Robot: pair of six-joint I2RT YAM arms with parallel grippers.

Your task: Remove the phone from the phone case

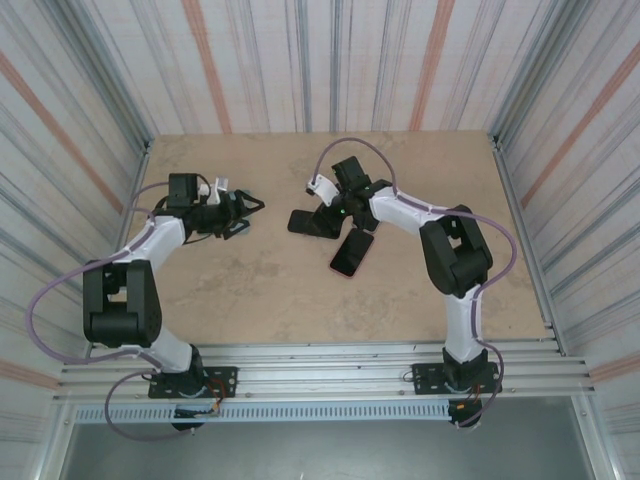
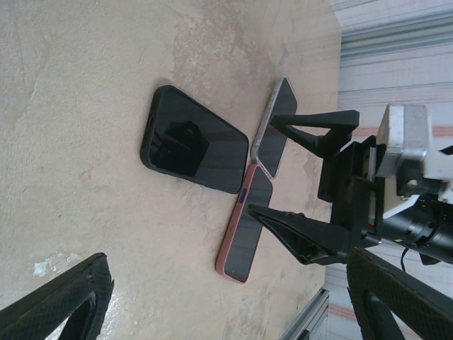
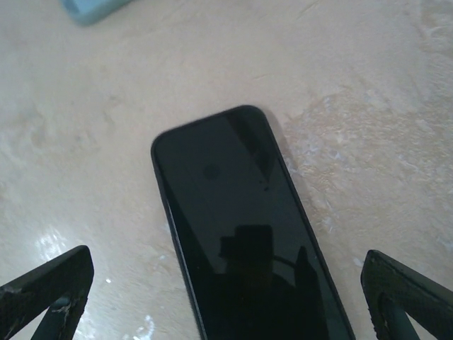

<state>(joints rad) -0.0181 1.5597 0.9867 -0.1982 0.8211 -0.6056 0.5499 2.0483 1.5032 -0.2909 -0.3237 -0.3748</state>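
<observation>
A black phone in a black case point(image 2: 195, 140) lies flat, screen up, mid-table point(image 1: 305, 222). My right gripper point(image 3: 228, 253) hovers just above it, jaws wide open, and the dark screen point(image 3: 248, 234) shows between the two fingers with nothing gripped. From the left wrist view, the right gripper's fingers point(image 2: 304, 230) reach over the phones. My left gripper point(image 1: 248, 208) sits to the left of the phone, apart from it. It is open and empty point(image 2: 226, 290).
A phone with a reddish-pink rim point(image 1: 352, 252) point(image 2: 244, 227) lies just near of the black one. A silver-edged phone point(image 2: 276, 127) rests behind them. A light blue item point(image 3: 92, 8) lies at the top left of the right wrist view. Corrugated walls ring the table.
</observation>
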